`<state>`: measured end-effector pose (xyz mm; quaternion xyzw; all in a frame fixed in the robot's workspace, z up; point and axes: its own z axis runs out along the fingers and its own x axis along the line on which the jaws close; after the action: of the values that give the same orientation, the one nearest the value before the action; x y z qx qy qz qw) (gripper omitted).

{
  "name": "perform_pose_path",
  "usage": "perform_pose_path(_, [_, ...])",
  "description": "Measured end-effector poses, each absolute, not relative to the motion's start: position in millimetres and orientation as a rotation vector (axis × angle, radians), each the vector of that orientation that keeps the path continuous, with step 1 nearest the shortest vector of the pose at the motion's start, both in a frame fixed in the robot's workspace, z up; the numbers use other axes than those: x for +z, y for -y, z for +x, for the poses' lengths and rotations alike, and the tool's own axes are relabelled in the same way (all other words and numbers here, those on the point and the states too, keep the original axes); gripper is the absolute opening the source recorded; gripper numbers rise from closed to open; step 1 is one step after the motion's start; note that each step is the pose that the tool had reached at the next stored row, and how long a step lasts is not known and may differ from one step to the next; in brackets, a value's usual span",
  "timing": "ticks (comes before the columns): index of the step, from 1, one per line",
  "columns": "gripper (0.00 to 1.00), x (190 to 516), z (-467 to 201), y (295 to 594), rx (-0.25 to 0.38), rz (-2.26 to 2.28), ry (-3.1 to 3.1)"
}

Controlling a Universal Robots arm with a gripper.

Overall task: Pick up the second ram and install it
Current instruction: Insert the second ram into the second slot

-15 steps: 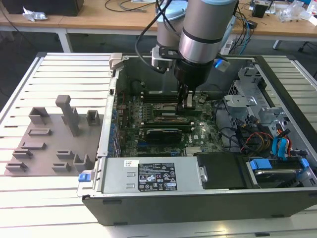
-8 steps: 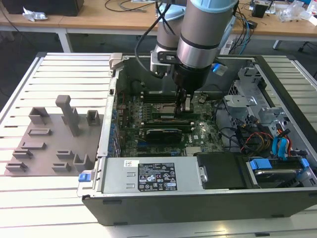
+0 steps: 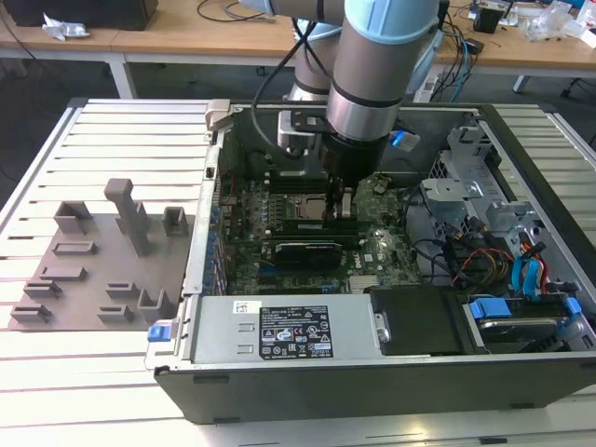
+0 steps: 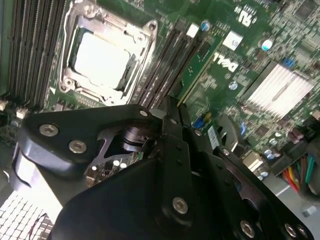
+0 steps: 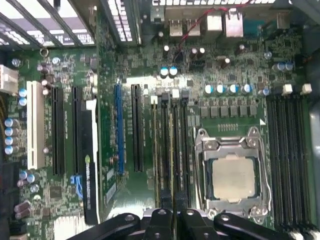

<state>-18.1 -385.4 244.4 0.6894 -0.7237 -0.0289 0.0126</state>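
Gripper above motherboard slots

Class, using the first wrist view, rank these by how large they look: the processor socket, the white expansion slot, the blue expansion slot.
1. Processor socket, clearly the largest in area.
2. and 3. White expansion slot and blue expansion slot look about equally long; the white one looks wider, so it probably edges ahead, but I would not rank them firmly.

Robotics lab or workshop: open computer case on slatted metal table, grey holder blocks, cable-strewn wooden desks behind.
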Motion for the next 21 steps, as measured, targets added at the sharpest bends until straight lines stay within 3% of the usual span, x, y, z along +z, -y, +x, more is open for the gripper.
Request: perform_pose_path(21, [0.13, 229, -26, 376, -0.09, 2.165, 2.239])
